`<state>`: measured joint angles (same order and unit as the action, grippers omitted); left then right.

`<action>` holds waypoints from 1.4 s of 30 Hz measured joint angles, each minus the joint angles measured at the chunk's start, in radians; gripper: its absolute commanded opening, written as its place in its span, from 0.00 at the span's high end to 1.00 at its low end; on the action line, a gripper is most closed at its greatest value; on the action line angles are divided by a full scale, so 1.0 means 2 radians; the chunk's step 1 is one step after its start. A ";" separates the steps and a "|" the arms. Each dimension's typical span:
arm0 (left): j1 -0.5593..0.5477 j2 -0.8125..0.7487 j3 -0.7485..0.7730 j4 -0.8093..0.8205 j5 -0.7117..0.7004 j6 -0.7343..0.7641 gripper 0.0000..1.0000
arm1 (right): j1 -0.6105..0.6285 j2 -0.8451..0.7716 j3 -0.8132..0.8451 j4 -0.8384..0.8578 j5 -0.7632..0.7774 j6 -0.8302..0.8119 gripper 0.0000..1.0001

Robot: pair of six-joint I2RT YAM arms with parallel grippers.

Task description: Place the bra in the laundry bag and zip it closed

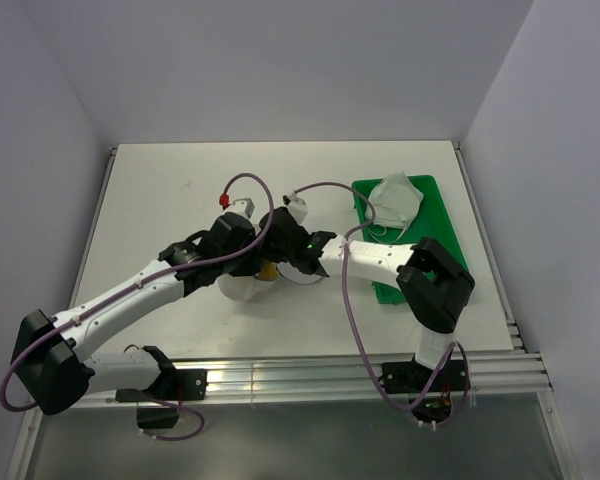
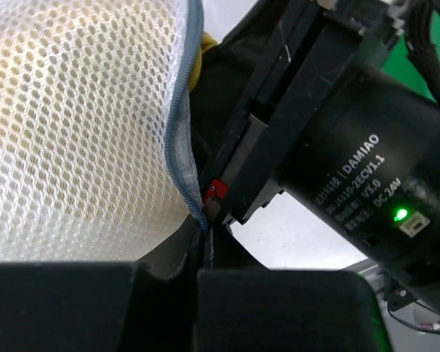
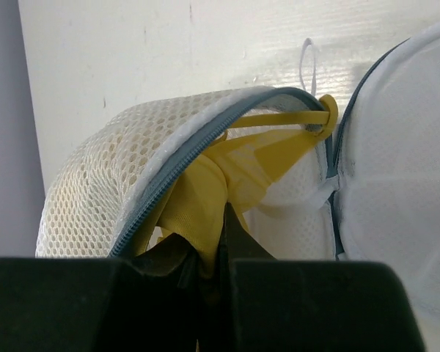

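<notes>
The laundry bag [image 1: 242, 290] lies open at the table's middle, a white mesh pouch with a blue-grey zipper rim [image 3: 191, 154]. In the right wrist view its two dome halves [image 3: 88, 191] spread apart. The mustard-yellow bra [image 3: 205, 205] hangs into the opening, one thin strap [image 3: 279, 117] stretched across the rim. My right gripper [image 3: 218, 249] is shut on the bra's fabric, just over the bag [image 1: 277, 262]. My left gripper [image 2: 205, 238] is shut on the bag's zipper rim [image 2: 177, 139], pinching the mesh edge [image 1: 250, 262]. From above, both wrists hide most of the bra [image 1: 268, 270].
A green tray [image 1: 435, 215] sits at the right of the table with a white-grey garment [image 1: 395, 200] on it. The right arm's motor housing [image 2: 352, 147] crowds close to my left gripper. The right elbow [image 1: 435, 280] hangs over the tray's near end.
</notes>
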<state>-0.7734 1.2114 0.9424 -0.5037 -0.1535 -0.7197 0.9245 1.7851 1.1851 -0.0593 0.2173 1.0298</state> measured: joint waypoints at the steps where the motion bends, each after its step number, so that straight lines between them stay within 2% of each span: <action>1: 0.000 0.000 0.000 -0.001 -0.003 -0.002 1.00 | 0.002 0.001 0.000 0.003 0.008 0.000 1.00; 2: 0.000 0.000 -0.001 -0.001 -0.007 -0.004 1.00 | 0.003 0.002 0.000 0.005 0.010 -0.001 1.00; 4: 0.000 -0.001 -0.008 0.007 -0.014 -0.011 1.00 | 0.004 0.006 -0.002 0.014 0.015 -0.002 0.92; 5: 0.001 -0.002 -0.014 0.014 -0.016 -0.015 1.00 | 0.003 0.008 -0.006 0.023 0.014 -0.002 0.76; 7: 0.001 -0.004 -0.030 0.028 -0.016 -0.022 1.00 | 0.004 0.011 -0.017 0.034 0.013 -0.003 0.58; 8: 0.001 -0.004 -0.036 0.034 -0.017 -0.026 1.00 | 0.004 0.011 -0.020 0.033 0.012 -0.004 0.46; 13: 0.004 -0.021 -0.055 0.051 -0.033 -0.044 1.00 | 0.001 0.008 -0.025 0.026 0.008 -0.010 0.31; 23: 0.032 -0.080 -0.106 0.085 -0.070 -0.089 1.00 | -0.003 -0.058 -0.024 -0.005 -0.018 -0.002 0.27; 32: 0.046 -0.151 -0.175 0.085 -0.103 -0.142 1.00 | -0.006 -0.069 -0.027 -0.035 -0.029 -0.003 0.27; 42: 0.096 -0.177 -0.201 0.025 -0.120 -0.212 1.00 | -0.023 -0.181 -0.131 -0.039 -0.042 0.014 0.25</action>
<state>-0.5816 0.8574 0.5400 -0.4538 -0.3935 -1.1439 0.8780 1.4231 0.9226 -0.1383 0.1337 1.0588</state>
